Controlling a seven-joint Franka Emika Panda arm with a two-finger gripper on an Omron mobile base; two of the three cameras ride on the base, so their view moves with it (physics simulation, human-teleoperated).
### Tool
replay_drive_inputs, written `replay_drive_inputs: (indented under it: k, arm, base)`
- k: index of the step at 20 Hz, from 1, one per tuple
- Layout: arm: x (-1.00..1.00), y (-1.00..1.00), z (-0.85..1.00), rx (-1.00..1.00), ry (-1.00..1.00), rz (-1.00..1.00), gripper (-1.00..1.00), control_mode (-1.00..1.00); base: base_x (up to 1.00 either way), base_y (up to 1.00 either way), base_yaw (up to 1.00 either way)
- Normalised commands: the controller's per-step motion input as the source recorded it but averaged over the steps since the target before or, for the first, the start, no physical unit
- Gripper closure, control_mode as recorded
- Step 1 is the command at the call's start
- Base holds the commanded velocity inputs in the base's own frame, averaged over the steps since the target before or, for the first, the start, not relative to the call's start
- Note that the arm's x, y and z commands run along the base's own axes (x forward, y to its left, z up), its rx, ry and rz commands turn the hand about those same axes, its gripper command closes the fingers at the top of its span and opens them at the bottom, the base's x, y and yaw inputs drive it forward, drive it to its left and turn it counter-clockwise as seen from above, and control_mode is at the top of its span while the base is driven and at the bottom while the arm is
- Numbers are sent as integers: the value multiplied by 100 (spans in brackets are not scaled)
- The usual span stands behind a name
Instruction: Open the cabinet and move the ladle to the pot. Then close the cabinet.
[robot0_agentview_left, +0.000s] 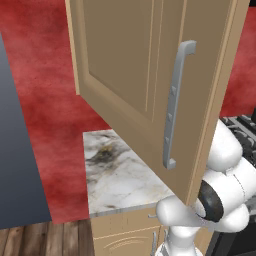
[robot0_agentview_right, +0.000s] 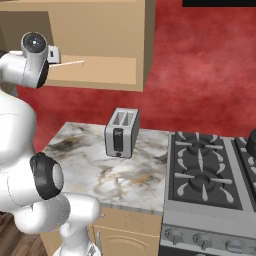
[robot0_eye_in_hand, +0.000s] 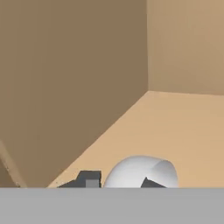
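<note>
Cabinet (robot0_agentview_left: 125, 65) is wall-mounted above the tabletop (robot0_agentview_left: 120, 175), and its door stands open. The left base view shows the outer face of the swung-out door: light tan wood with a recessed panel and a long vertical silver bar handle (robot0_agentview_left: 175, 105). The right base view shows the open compartment (robot0_agentview_right: 95, 70) instead, with a flat tan shelf floor and the white arm reaching into it from the left. The hand view looks inside the compartment, where smooth tan walls meet the shelf floor at a rear corner.

Next in size, the stove (robot0_agentview_right: 210, 170) appears in the right base view, with dark cast grates and a row of knobs along its front edge. The tabletop is white marble with grey and brown veining. A silver two-slot toaster (robot0_agentview_right: 121, 133) stands on it, left of the stove. No legible writing appears on any item.

The ladle (robot0_eye_in_hand: 142, 172) lies on the shelf floor inside the cabinet; its rounded pale grey bowl sits between the two dark fingertips (robot0_eye_in_hand: 89, 179). The jaws (robot0_eye_in_hand: 118, 181) are spread on either side of the bowl; contact cannot be confirmed.
</note>
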Motion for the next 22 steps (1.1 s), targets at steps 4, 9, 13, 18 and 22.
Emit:
replay_drive_inputs:
  k: [4,9,13,18,22]
  arm:
    - [-100,-89,31,0,-4,-7,100,-100]
    - [-100,-92,62,0,3,-4,100,-100]
    - [-100,-79,62,-2,13,-6,100,-100]
    - [-79,-70,13,-11,12,-8,100,-100]
    - [-31,-52,-16,-13,10,-4,100,-100]
  base:
    - [0,0,0]
    - [0,0,0]
    - [0,0,0]
    - [0,0,0]
    - [0,0,0]
